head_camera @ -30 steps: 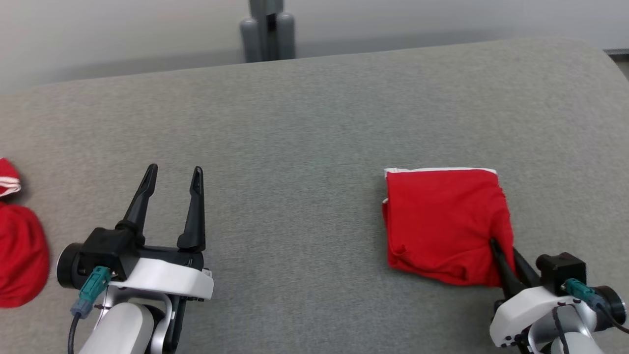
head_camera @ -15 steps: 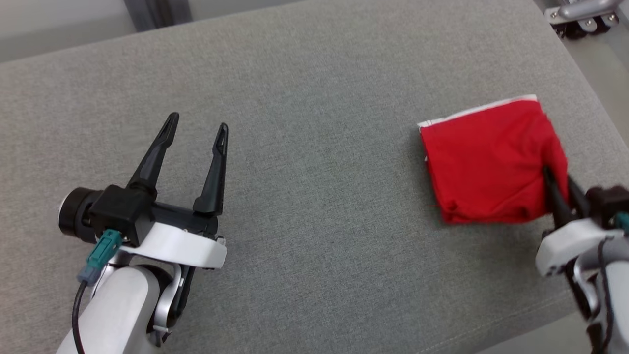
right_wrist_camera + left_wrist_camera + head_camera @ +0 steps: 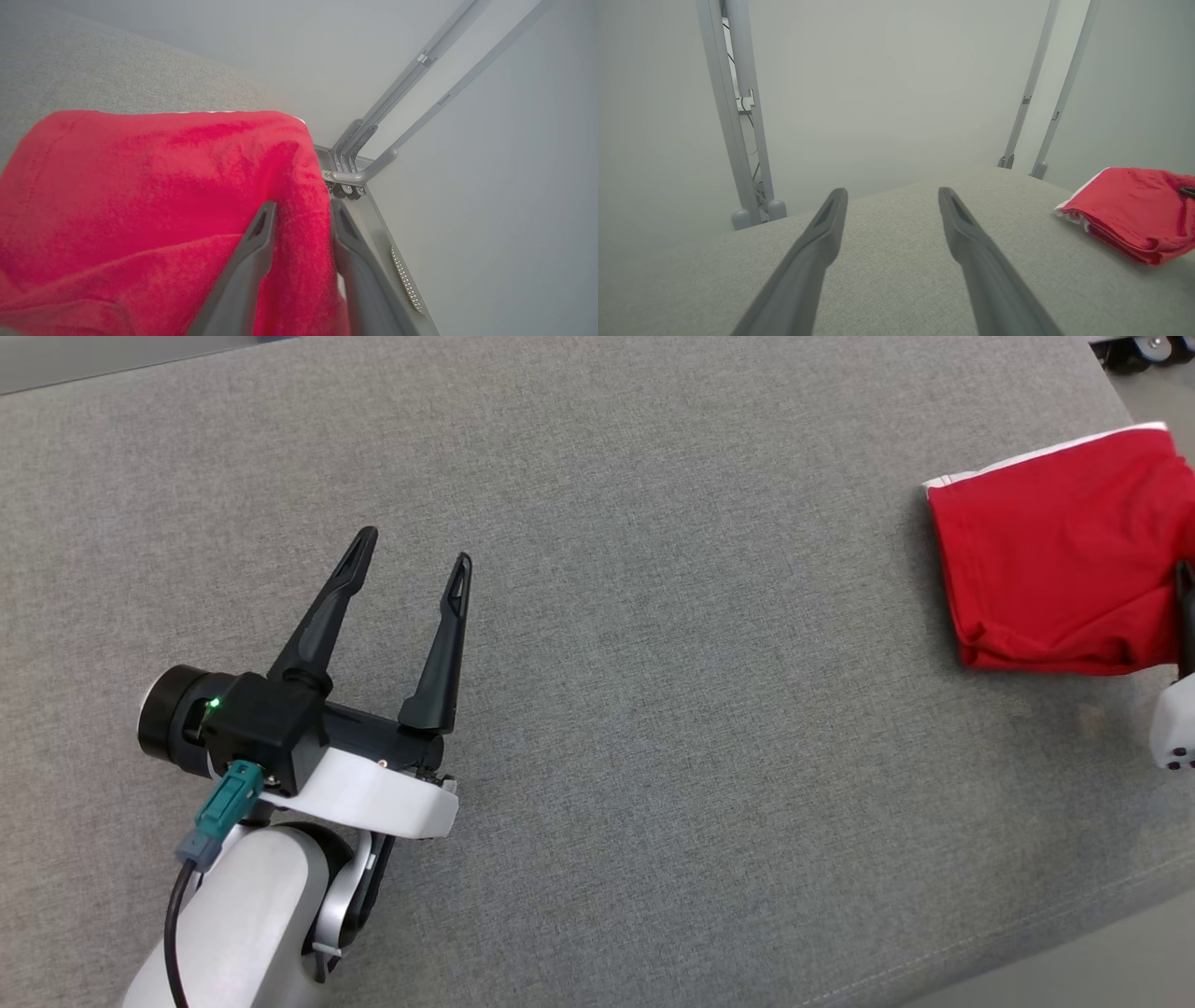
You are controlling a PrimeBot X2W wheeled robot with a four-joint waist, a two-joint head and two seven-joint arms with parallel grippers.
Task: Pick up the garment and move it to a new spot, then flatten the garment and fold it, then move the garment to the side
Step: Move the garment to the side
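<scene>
The garment [image 3: 1055, 579], a folded red jersey with a white strip along its far edge, lies near the right edge of the grey table [image 3: 653, 616]. In the right wrist view my right gripper [image 3: 303, 207] is open, its two fingers parted with the garment's [image 3: 140, 196] right edge standing between them. The head view catches one dark finger [image 3: 1186, 616] at the cloth's near right corner. My left gripper [image 3: 415, 551] hovers open and empty over bare table, far to the left of the garment [image 3: 1134, 210], with its fingers spread wide in its own wrist view [image 3: 892, 193].
The table's right edge runs just beyond the garment, with floor and a grey metal stand foot [image 3: 355, 172] below it. Grey upright posts [image 3: 738, 140] stand behind the table's far edge. The near table edge [image 3: 1027, 943] crosses the lower right.
The head camera has swung, shifting the whole picture. My right fingers, pinched on the garment's corner before, now stand apart. The left gripper stays open.
</scene>
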